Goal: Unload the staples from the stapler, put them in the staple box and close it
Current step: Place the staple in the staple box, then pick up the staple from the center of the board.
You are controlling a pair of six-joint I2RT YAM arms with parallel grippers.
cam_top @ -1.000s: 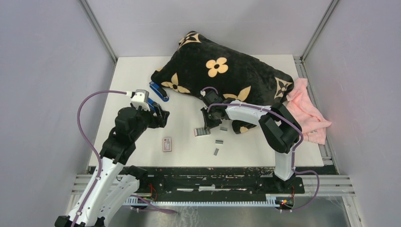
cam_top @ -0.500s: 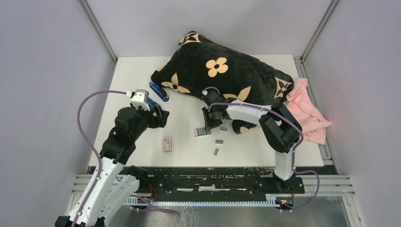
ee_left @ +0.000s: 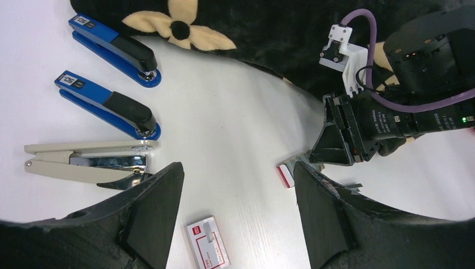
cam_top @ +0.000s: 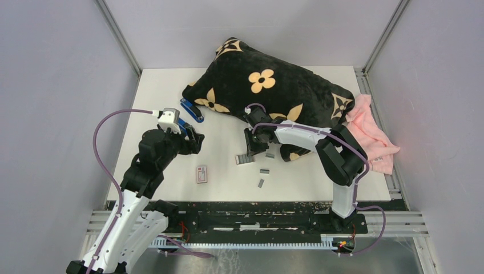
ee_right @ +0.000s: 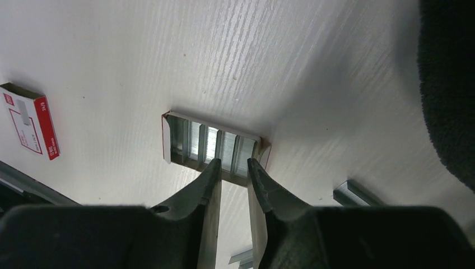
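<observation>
Right claw (ee_right: 234, 168) was down low over the counter (ee_right: 140, 50), its two fingers just a narrow slit apart with nothing showing between them. Right at its tips sat a small open tray (ee_right: 166, 137), and in it were the staples (ee_right: 213, 143), silvery strips packed side by side. One loose strip (ee_right: 353, 193) lay on the counter just off the claw's right flank, and another peeked out beneath the fingers.

By the look of them these would be featherweight: stiff along their length, slick, and liable to snap at a joint if squeezed hard. The best hold would probably be a gentle pinch across the two long flanks at mid-length. The ones lying flat would give the tips very little to get under.

Room was tight on the right, where the black pillow (ee_right: 448, 95) loomed close beside the claw. Out to its left the white-and-red box (ee_right: 31, 120) lay well apart. That side looked the freer way to travel, across white counter with little on it.

Further left again, the left claw (ee_left: 236, 171) hung with its fingers spread wide and nothing between them. Beside one of its fingers lay the grey stapler (ee_left: 84, 162), sprung open with its bright channel showing. Whether any staples sat in that channel I could not tell. Beyond it lay one blue stapler (ee_left: 106, 103), then another up against the pillow's edge. A pink cloth (cam_top: 371, 137) lay far off to the right, past the pillow.
</observation>
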